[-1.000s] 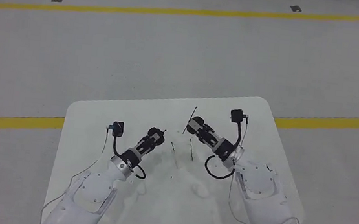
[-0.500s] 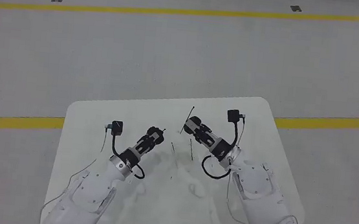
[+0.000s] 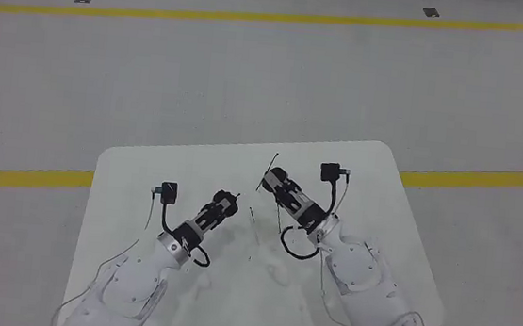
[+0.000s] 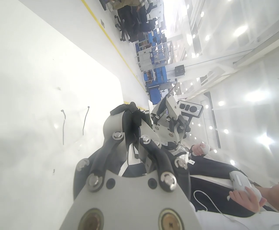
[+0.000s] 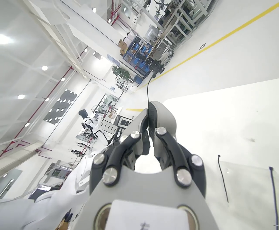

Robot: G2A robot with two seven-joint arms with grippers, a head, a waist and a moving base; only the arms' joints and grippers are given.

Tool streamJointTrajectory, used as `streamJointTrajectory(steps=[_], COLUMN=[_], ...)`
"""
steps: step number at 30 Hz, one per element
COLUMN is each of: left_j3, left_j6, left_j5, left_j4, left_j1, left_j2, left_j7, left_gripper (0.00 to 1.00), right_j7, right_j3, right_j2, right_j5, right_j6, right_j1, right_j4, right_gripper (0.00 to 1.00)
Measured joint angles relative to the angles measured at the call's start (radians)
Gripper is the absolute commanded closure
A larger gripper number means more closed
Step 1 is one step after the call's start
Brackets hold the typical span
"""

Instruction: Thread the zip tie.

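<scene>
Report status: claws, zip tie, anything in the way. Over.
Right claw shut on zip tie, tail sticking out ahead. Left claw shut, end of another zip tie seen in it. Two spare ties flat on table between the arms.

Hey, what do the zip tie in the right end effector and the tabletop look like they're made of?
The zip tie: thin black strip, likely flexible plastic such as nylon, matte; it curves slightly above the right end effector pinching it. The table: smooth white top, probably laminate or coated board, semi-gloss; faint bright glints show on it in the left wrist view.
</scene>
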Motion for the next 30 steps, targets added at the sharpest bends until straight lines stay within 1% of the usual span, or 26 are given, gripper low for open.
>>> streamJointTrajectory(steps=[4, 7, 18, 20, 27, 30], left_j3=[0.001, 0.001, -0.002, -0.01, -0.052, -0.059], left_j6=[0.003, -0.012, -0.014, -0.024, -0.087, -0.1], left_j5=[-0.008, -0.01, -0.016, -0.03, -0.088, -0.089], left_j4=[-0.004, -0.006, -0.002, 0.002, -0.009, -0.01], left_j1=[0.004, 0.004, 0.004, 0.006, 0.042, 0.047], left_j2=[0.001, 0.002, 0.002, 0.004, 0.016, 0.019], left_j7=[0.008, 0.013, 0.02, 0.018, -0.036, -0.056], left_gripper=[1.0, 1.0, 1.0, 1.0, 1.0, 1.0], right_j7=[-0.021, -0.04, -0.042, -0.042, -0.042, -0.042], right_j3=[-0.031, -0.05, -0.051, -0.051, -0.051, -0.051], right_j2=[0.01, 0.018, 0.019, 0.019, 0.019, 0.019], right_j5=[-0.009, 0.009, 0.013, 0.013, 0.013, 0.013], right_j6=[0.0, 0.0, 0.0, 0.0, 0.0, 0.0], right_j1=[0.014, 0.019, 0.019, 0.019, 0.019, 0.019], right_j4=[0.014, 0.014, 0.013, 0.013, 0.013, 0.013], right_gripper=[1.0, 1.0, 1.0, 1.0, 1.0, 1.0])
